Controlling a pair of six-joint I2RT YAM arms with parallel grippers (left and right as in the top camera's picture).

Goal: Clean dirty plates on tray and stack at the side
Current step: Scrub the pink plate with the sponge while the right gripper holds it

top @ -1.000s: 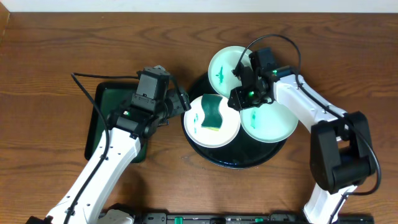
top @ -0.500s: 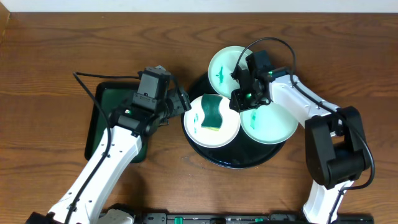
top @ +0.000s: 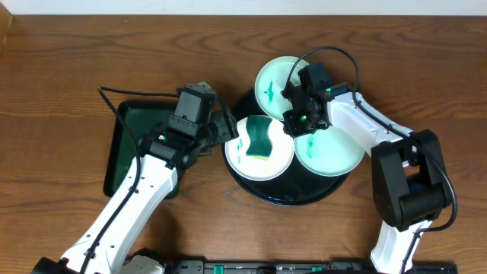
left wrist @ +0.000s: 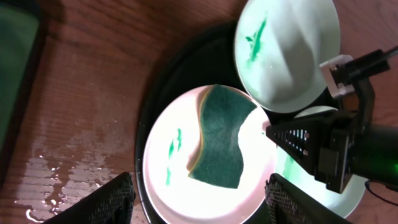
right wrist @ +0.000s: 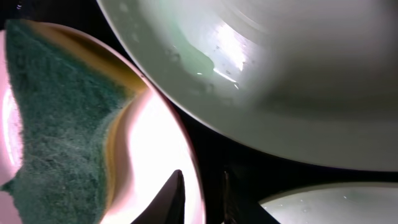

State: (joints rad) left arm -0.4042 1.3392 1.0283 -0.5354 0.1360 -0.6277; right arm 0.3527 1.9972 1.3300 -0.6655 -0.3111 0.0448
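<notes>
Between right gripper [right wrist: 201, 186] fingers, nearly together: rim of plate [right wrist: 155, 143] carrying sponge [right wrist: 62, 124], on tray [right wrist: 214, 152]; grip uncertain. Left gripper [left wrist: 200, 190] spread.

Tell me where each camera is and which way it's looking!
Overhead: above the table, looking straight down on the black tray, plates, left arm and right arm.
Left wrist: on the left arm, looking down at the sponge on the sponge plate; its two fingers show at the bottom.
Right wrist: on the right arm, very close to plate rims; its fingertips show at the bottom.
Shared: both wrist views show the sponge and its plate.
</notes>
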